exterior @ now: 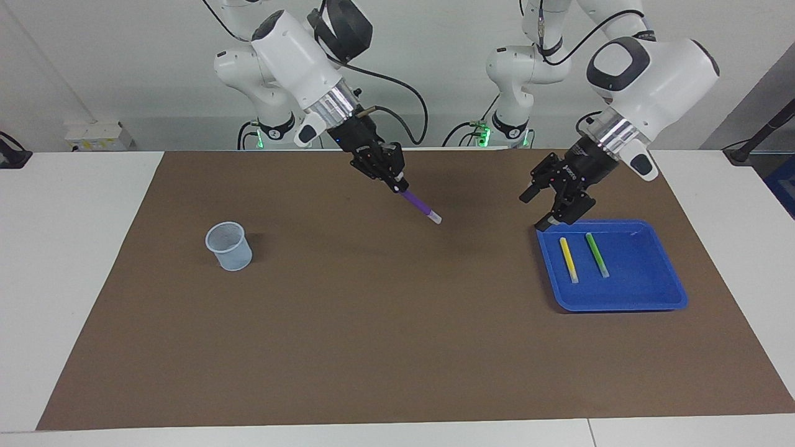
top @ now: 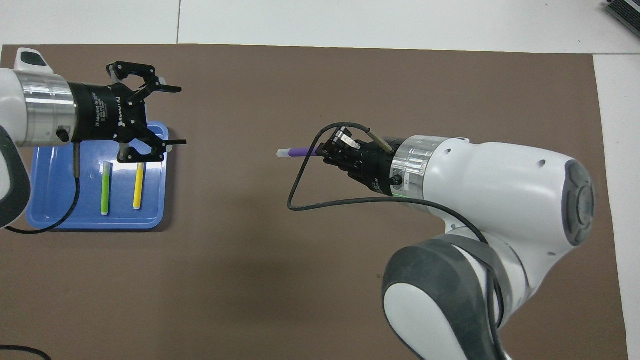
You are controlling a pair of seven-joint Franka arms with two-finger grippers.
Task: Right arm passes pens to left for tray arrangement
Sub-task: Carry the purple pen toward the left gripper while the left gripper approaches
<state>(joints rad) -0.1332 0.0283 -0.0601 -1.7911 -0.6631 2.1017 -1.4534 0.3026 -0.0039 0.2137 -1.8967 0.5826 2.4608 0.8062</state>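
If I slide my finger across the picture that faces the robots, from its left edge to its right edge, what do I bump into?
Cup → right gripper → purple pen it holds → left gripper, fingers open → yellow pen → green pen, both in the blue tray.

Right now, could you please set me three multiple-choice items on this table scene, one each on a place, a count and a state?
1. Where is the purple pen?
A. in the cup
B. in the right pincer, above the brown mat
C. in the tray

2. How many pens lie in the blue tray?
A. one
B. two
C. three

3. How does the left pincer stand?
A. open and empty
B. shut on a pen
C. shut on the cup

Answers:
1. B, as the right pincer grips its end in mid-air, away from the cup.
2. B, the yellow pen and the green pen lie side by side.
3. A, its fingers are spread over the tray's edge with nothing between them.
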